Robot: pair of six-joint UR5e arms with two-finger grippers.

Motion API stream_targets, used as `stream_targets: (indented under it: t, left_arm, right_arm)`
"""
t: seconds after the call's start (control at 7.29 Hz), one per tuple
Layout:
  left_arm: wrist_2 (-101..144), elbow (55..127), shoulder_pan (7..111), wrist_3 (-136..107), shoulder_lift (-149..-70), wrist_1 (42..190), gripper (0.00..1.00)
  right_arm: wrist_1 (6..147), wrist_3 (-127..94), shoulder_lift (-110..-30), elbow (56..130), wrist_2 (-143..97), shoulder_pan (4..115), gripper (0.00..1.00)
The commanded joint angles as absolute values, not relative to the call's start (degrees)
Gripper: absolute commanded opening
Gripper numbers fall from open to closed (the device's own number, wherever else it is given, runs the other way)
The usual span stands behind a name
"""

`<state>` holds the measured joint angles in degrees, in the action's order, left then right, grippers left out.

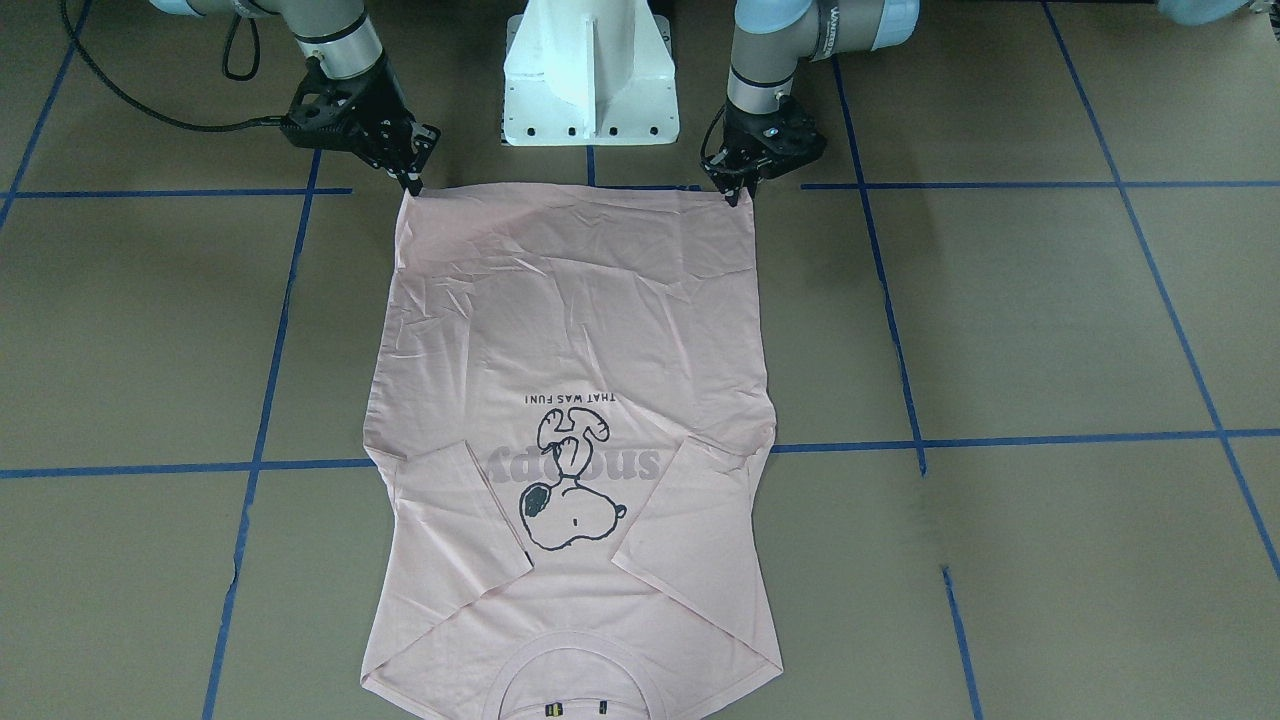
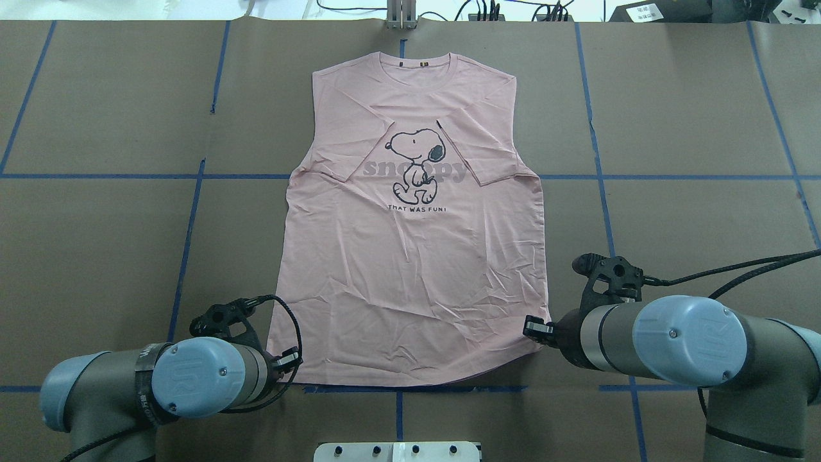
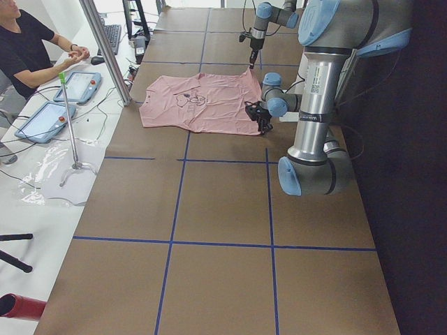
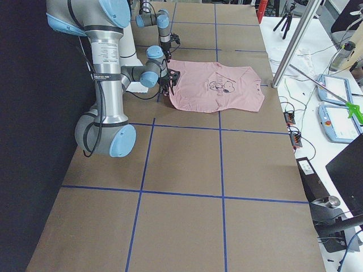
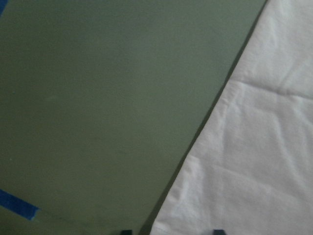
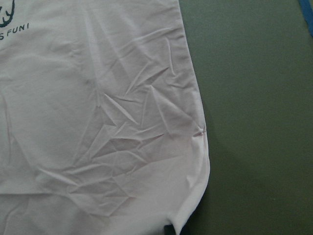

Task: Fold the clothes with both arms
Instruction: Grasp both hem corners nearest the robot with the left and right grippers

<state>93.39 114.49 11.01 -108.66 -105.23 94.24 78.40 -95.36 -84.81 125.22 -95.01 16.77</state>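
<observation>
Left gripper [image 1: 737,192] is poised at one hem corner of the pink T-shirt [image 2: 410,276], its jaws parted astride the fabric edge. Right gripper [image 1: 412,182] is sitting at the other corner. It is closed on the fabric, with one dark fingertip [image 6: 168,229] showing. The shirt is lying flat except for the corner raised by the right gripper, print up and sleeves tucked in, on the brown table [image 2: 96,256]. Both should be pinching both layers and lifting evenly toward the collar [image 2: 420,64], which is running partly off the front-facing view.

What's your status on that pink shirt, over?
Left tool at one hem corner, tips apart. Right tool at the other, gripping it. T-shirt flat but for that raised corner, sleeves folded in. Nothing on top of it.
</observation>
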Motion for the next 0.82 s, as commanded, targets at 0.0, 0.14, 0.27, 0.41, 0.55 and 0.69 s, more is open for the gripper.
stream_targets:
  t: [0.0, 0.14, 0.27, 0.41, 0.55, 0.69]
  left_arm:
    - [93.43, 114.79, 10.99, -109.16, -105.29, 94.22, 0.00]
    - [93.43, 114.79, 10.99, -109.25, -105.47, 94.22, 0.00]
    - [93.43, 115.13, 11.16, -109.34, -105.64, 94.22, 0.00]
    - [93.60, 117.14, 11.60, -108.03, -105.21, 93.96, 0.00]
    - [93.60, 119.42, 11.51, -105.93, -105.21, 91.87, 0.00]
    - [93.60, 123.36, 11.25, -105.91, -105.29, 87.41, 0.00]
  right_arm:
    - [78.40, -95.36, -84.81, 125.24, -95.01, 16.70, 0.00]
    - [78.40, -95.36, -84.73, 125.24, -95.10, 16.70, 0.00]
    - [78.40, -95.36, -84.90, 125.77, -95.10, 16.79, 0.00]
    - [78.49, -95.36, -85.25, 126.55, -95.27, 16.79, 0.00]
    - [78.66, -95.36, -85.51, 127.26, -95.45, 16.87, 0.00]
    - [78.66, -95.36, -86.21, 128.48, -96.75, 16.96, 0.00]
